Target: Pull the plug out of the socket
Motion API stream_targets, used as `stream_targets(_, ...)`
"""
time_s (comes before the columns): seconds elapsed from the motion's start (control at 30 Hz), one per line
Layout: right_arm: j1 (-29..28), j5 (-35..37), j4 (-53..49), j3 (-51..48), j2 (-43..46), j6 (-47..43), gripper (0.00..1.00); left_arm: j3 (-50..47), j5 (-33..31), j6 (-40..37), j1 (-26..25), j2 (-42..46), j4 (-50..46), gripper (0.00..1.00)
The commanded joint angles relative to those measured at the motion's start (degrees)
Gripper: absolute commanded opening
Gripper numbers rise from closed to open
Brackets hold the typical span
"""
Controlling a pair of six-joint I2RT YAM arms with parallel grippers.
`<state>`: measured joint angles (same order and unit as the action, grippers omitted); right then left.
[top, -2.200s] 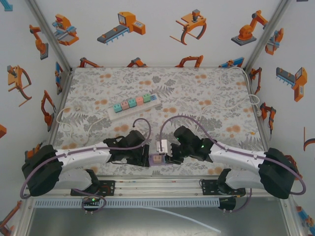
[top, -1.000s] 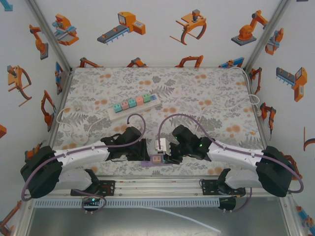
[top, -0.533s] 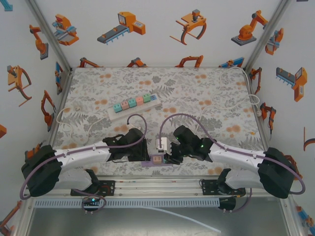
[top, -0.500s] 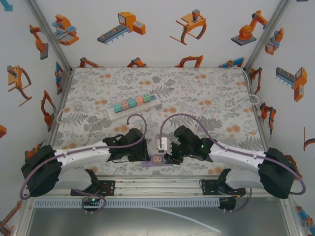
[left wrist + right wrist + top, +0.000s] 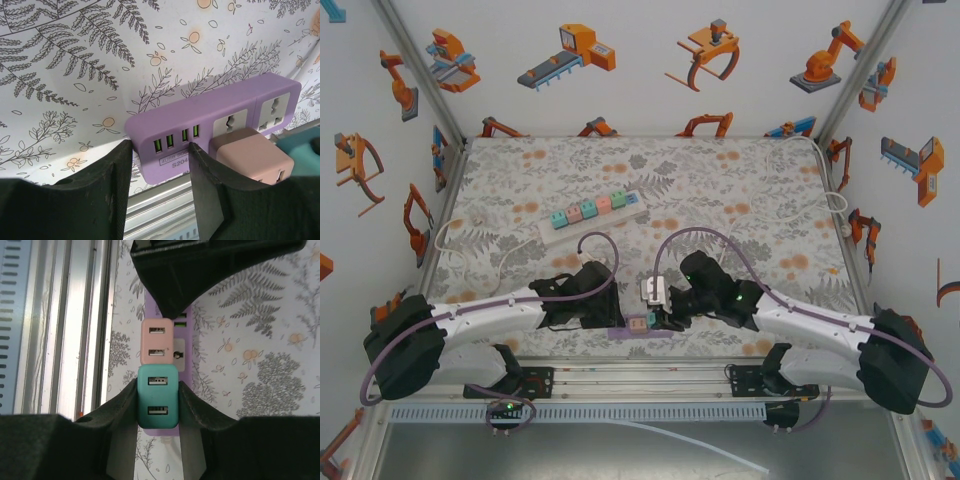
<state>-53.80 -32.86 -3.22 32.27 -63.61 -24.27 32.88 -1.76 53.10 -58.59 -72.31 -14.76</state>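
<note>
We have the purple socket block [image 5: 200, 112] lying on the flowered counter [image 5: 720, 190], close to its near edge and between the two arms. Our left hand [image 5: 159, 150] is at the end of the block that carries the USB ports, one finger [image 5: 100, 195] at the block's end and the other over its top face, so it serves as the anchor. Our right hand [image 5: 157, 390] pinches the teal plug [image 5: 157, 402] by its two side faces, with the plug's own USB ports facing the wrist camera. The pink plug [image 5: 157, 341] sits in the neighbouring outlet, with the teal one lifted out and apart from it.

We judge the step in hand to be the pull itself. From these views the teal plug's pins are clear of the block.

To do it well, we would draw the right hand straight away from the block's face, along the line of the pins. A tilt toward the pink plug would likely jam the two bodies together. The left hand should bear down and resist, since a light block would probably rise with the plug. The right fingers meet smooth plastic, so a slow, steady pull seems safer to us than a jerk that could slip them off.
</note>
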Motion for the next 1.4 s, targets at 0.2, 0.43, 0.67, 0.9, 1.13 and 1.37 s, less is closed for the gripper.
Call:
stream_targets(0.2,1.18,1.12,3.13,2.3,2.9,3.16,0.16,-2.65,-4.79,-5.14,-1.02,4.67,-14.0,0.5)
stream_targets(0.43,5.13,8.19,3.66,8.01,0.18,21.33,0.15,3.87,-3.53,-13.37,-1.0,14.51,-14.83,0.53)
stream_targets(0.67,12.65,12.32,2.41,14.0,-4.0,40.49,0.1,4.01,5.66,-19.22,-1.0,25.31,-6.48,0.58)
stream_targets(0.9,26.58,12.53,5.31,9.95,-3.0,57.04,0.1,4.3,9.87,-20.12,-0.94,28.06,-1.67,0.69)
stream_targets(1.13,44.43,13.3,6.52,-0.66,3.35,67.79,0.11,4.15,8.65,-21.02,-0.99,28.21,-1.32,0.97)
stream_targets(1.37,56.45,13.96,5.17,-8.97,6.59,72.45,0.13,3.95,6.26,-21.33,-0.94,28.32,-1.86,0.97)
